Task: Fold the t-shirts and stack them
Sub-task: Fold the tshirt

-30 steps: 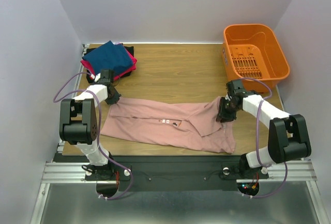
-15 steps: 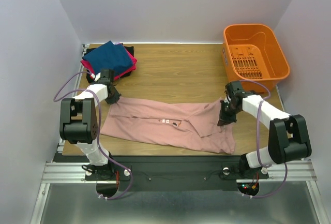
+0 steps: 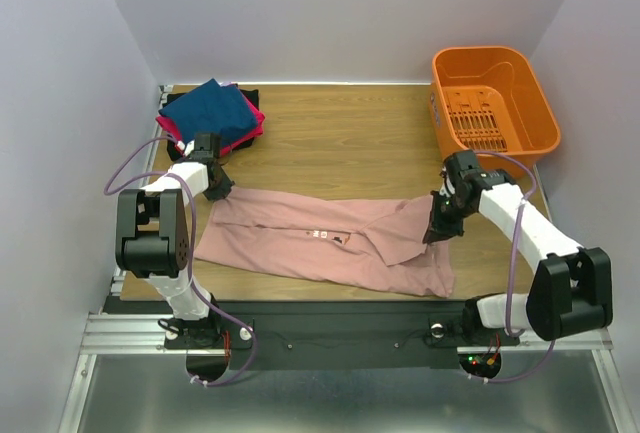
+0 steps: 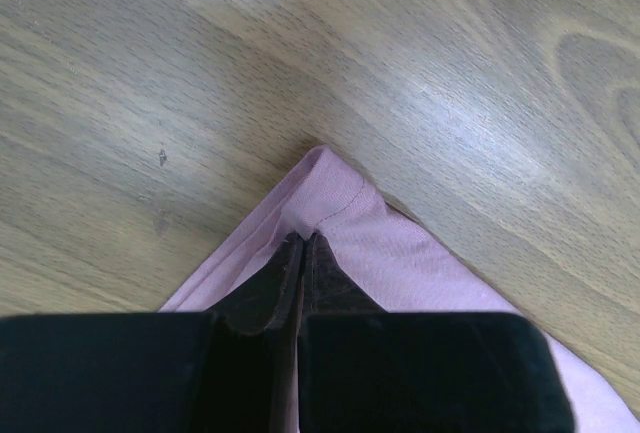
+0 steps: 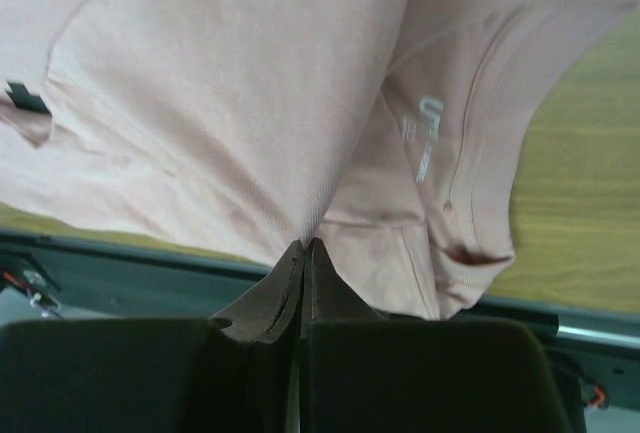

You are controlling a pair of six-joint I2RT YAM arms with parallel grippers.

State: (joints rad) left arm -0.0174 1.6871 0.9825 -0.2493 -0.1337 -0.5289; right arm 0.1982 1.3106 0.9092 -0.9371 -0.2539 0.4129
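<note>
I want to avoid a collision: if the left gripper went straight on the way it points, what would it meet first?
The left gripper is shut on the pink t-shirt at its corner. Straight on, it would likely meet the wooden table just beyond, though depth is unclear.

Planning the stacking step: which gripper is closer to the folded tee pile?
Left. The left gripper pinches a corner of the pink shirt close beside the pile; the right gripper holds the shirt's other end, across the table.

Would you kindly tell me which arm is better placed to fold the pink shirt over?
Probably the right: the right gripper grips one end of the pink shirt, while the left gripper holds the corner near the folded stack.
</note>
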